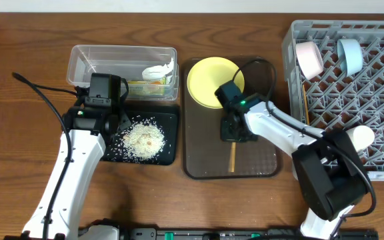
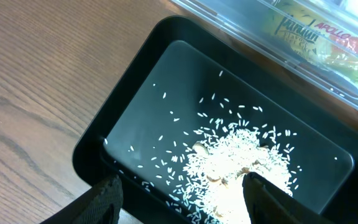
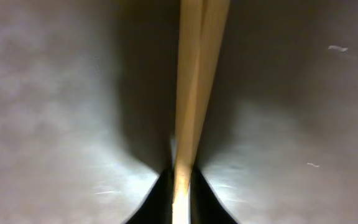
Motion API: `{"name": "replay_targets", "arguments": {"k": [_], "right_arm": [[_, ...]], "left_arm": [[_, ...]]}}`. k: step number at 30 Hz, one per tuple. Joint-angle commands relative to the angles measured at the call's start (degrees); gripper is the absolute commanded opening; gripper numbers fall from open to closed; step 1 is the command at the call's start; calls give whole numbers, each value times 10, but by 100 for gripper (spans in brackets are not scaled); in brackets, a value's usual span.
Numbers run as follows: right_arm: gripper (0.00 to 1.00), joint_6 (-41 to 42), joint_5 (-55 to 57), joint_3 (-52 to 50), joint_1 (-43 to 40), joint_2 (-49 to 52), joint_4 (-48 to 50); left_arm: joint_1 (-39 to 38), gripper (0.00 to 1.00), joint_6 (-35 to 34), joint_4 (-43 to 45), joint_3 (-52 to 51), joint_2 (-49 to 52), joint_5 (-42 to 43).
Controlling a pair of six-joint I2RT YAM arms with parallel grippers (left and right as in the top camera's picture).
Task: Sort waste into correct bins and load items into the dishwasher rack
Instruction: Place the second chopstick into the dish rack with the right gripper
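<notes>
Chopsticks (image 3: 194,81), thin pale wood, sit pinched between my right jaws; left jaws gape above loose white rice (image 2: 229,168) in a glossy black tray (image 2: 138,87).

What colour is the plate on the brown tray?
Yellow; the overhead view shows the plate best.

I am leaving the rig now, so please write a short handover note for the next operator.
Left gripper: open, above the shallow black rectangular tray holding the loose white rice scraps.
Right gripper: shut on the thin wooden chopsticks over the brown serving tray.
Done: printed snack wrapper and white crumpled scrap in the clear plastic tub; pale pink bowl, light blue bowl, small white cup in the grey plastic rack.
Left: chopsticks and round yellow plate to the rack.
</notes>
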Motion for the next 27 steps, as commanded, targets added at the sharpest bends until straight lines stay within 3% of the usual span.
{"name": "replay_targets", "arguments": {"k": [1, 13, 20, 25, 26, 27], "right_arm": [[1, 16, 48, -7, -40, -37, -18], [1, -254, 27, 2, -221, -237, -24], [1, -372, -3, 1, -307, -226, -48], [2, -373, -3, 1, -326, -189, -51], [6, -373, -4, 1, -326, -186, -51], [22, -373, -9, 1, -325, -184, -51]], "left_arm": [[3, 65, -9, -2, 2, 4, -3], [3, 65, -9, -1, 2, 4, -3], [3, 65, -9, -1, 2, 4, -3], [3, 65, -9, -1, 2, 4, -3], [3, 65, -9, -1, 2, 4, -3], [3, 65, -9, -1, 2, 4, -3]]}}
